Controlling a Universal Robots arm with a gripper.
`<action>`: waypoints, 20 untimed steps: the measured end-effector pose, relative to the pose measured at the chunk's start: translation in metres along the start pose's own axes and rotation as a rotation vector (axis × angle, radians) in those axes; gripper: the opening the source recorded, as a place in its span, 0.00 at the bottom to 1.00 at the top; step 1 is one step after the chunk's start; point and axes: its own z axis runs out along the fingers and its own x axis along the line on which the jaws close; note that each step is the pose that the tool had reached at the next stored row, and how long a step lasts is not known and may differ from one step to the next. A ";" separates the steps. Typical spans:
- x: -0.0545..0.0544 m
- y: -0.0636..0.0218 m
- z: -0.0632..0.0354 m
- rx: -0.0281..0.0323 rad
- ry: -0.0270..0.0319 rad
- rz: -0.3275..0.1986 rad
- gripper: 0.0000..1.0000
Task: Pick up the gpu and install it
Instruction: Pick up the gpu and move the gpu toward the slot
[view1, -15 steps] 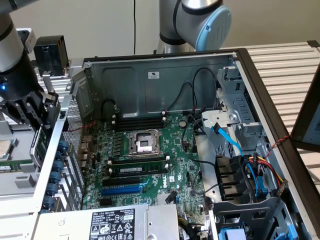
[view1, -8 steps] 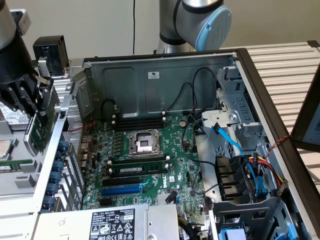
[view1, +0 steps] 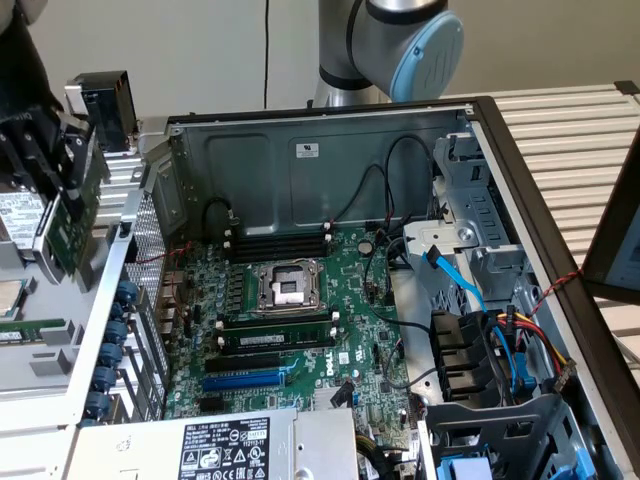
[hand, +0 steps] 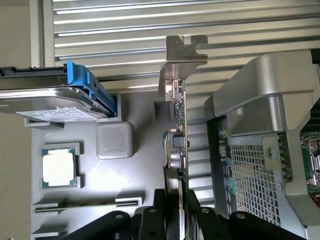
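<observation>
gpu (view1: 68, 225) hangs in the air outside the open computer case (view1: 480, 110), off its side at the exterior view's left, above a grey parts tray (hand: 135, 170). The gripper (view1: 58, 180) pinches it, the black fingers (hand: 159, 212) pressed on both faces along its upper long edge. The card's long axis runs across the fingers, about level, from the front to the back of the exterior view. In the wrist view the gpu (hand: 182, 125) shows edge-on: a thin green board with small components, ending far from the fingers in a bent, shiny metal bracket (hand: 185, 50) with a notched lip. The case's side by the card is perforated grey sheet metal (hand: 250, 175). A square processor chip (hand: 59, 167) lies flat in a tray pocket.
</observation>
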 end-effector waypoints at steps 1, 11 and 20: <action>0.000 0.0005 -0.0045 0.0001 0.0001 0.000 0.28; -0.016 -0.0004 -0.0500 0.0007 0.0059 0.000 0.28; -0.041 -0.0028 -0.0914 0.0020 0.0182 0.002 0.28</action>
